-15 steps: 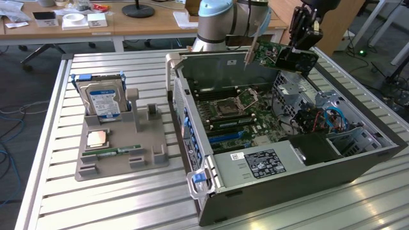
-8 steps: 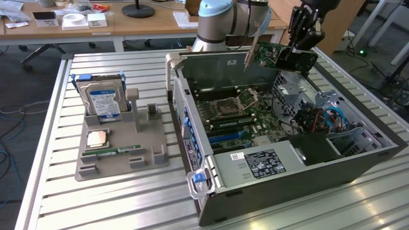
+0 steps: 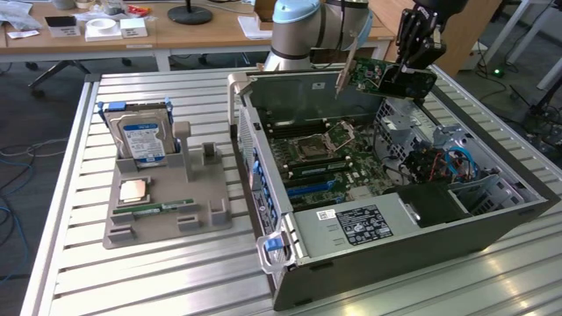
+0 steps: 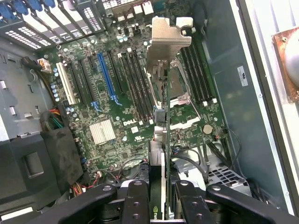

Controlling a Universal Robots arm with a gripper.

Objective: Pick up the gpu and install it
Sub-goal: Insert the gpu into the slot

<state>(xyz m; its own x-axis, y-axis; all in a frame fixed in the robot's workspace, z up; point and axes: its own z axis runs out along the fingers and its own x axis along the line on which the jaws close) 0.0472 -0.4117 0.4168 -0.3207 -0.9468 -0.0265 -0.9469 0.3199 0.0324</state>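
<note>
- Slatted surface (image 3: pixel 176 276) carries the open computer case (image 3: pixel 491 217), which lies on its side with the motherboard (image 3: pixel 338 164) exposed.
- Pickup looks done. The gpu (image 3: pixel 378 74) hangs in the air over the far side of the case, well clear of the board.
- Its silver bracket (image 4: pixel 169 39) is at the end away from the claw.
- Claw (image 3: pixel 406 71) is clamped on the card's edge.
- Install not done. Blue slot (image 4: pixel 106 77) is unoccupied and the card is not yet seated.
</note>
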